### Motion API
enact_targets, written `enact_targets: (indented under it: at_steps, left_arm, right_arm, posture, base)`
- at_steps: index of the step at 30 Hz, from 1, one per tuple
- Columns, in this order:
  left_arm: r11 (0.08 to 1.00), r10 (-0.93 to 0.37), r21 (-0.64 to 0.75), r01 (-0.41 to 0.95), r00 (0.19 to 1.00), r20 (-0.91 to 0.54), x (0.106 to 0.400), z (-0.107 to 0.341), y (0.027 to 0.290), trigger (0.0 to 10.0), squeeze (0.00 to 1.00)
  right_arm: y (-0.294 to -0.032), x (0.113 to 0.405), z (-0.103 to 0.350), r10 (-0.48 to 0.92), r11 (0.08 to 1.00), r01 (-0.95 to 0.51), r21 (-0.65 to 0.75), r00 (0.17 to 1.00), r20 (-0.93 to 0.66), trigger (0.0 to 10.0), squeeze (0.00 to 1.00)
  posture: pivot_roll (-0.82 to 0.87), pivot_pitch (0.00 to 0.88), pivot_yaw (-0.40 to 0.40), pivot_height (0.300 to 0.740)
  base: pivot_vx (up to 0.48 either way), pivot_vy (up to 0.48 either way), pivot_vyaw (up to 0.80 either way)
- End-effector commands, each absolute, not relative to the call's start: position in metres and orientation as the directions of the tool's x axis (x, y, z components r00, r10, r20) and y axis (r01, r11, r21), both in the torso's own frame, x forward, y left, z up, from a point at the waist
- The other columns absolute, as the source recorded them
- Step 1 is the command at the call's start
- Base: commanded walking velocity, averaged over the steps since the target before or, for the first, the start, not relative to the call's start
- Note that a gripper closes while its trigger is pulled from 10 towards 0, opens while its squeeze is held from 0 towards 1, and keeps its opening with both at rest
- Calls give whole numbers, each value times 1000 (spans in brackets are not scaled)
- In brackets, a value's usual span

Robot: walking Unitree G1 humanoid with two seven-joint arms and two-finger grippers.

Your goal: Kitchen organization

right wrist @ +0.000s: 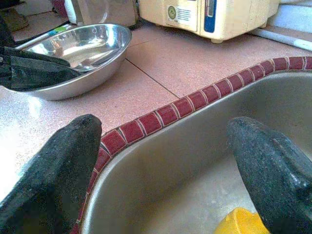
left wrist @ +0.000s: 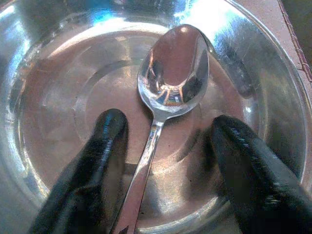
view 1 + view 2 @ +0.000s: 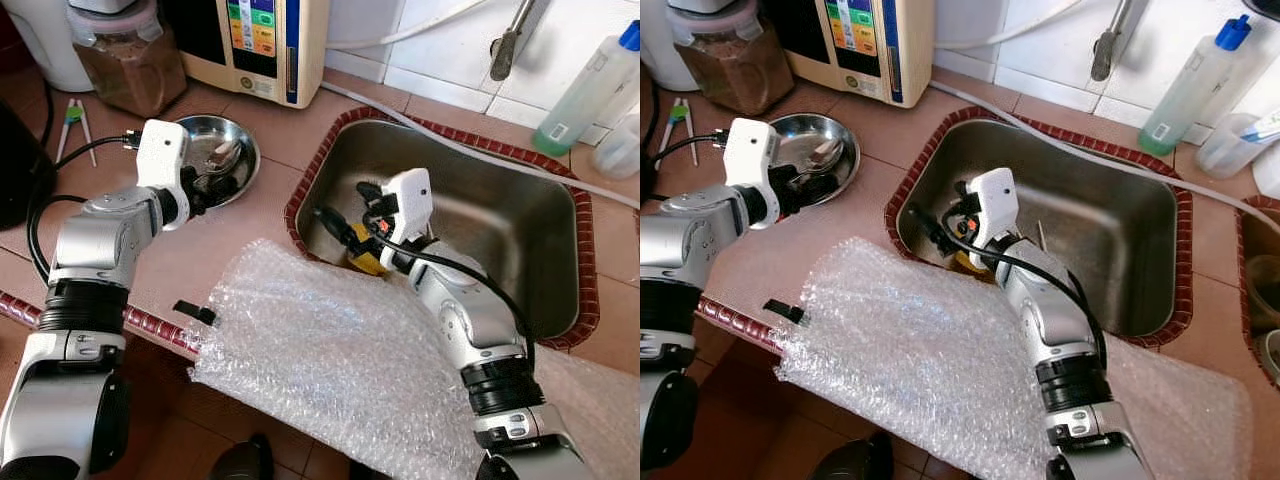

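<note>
Silver arms, seemingly rubbery black fingers (image 2: 102, 161)

Glossy metal spoon (image 2: 168, 92), steel bowl (image 2: 44, 63)

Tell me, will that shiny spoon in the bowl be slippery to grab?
Probably. The spoon looks polished and smooth, so the left gripper, open around its thin handle, might slip. It looks stiff, and lying in the metal bowl it may slide when nudged.
</note>
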State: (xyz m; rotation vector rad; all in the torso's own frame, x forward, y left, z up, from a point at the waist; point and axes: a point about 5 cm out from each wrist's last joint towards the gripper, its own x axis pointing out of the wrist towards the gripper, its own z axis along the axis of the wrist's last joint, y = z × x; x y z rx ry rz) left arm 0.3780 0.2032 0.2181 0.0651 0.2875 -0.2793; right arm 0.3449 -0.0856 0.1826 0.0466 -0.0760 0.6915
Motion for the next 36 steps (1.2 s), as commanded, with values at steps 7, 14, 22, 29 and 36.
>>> enact_targets:
  at_steps: [7, 14, 22, 29, 36]
  left_arm:
    - [963, -254, 8, 269, 917, -309, 377, 214, 203, 0, 0]
    - [972, -227, -6, 235, 933, -278, 377, 216, 208, 0, 0]
    - [981, -191, -20, 191, 956, -224, 379, 222, 211, 0, 0]
    - [988, -147, -54, 142, 982, -116, 381, 233, 214, 0, 0]
    - [993, -107, -58, 106, 994, -7, 382, 246, 213, 0, 0]
  right_arm:
    - [-84, 346, 182, 639, 767, -641, 3, 765, 78, 10000, 0]
    - [-84, 347, 182, 641, 766, -643, 2, 764, 74, 10000, 0]
    - [-83, 348, 182, 640, 767, -642, 1, 764, 75, 10000, 0]
    - [-84, 351, 184, 634, 772, -636, -6, 769, 76, 10000, 0]
    - [-85, 353, 185, 622, 782, -623, -11, 779, 79, 10000, 0]
  posture:
    - [58, 181, -41, 740]
    - [57, 179, -44, 740]
    - [56, 179, -50, 740]
    - [53, 179, -58, 740]
    - [53, 178, -63, 740]
  base:
    - [0, 0, 0]
    - [0, 0, 0]
    - [0, 0, 0]
    - [0, 0, 0]
    - [0, 0, 0]
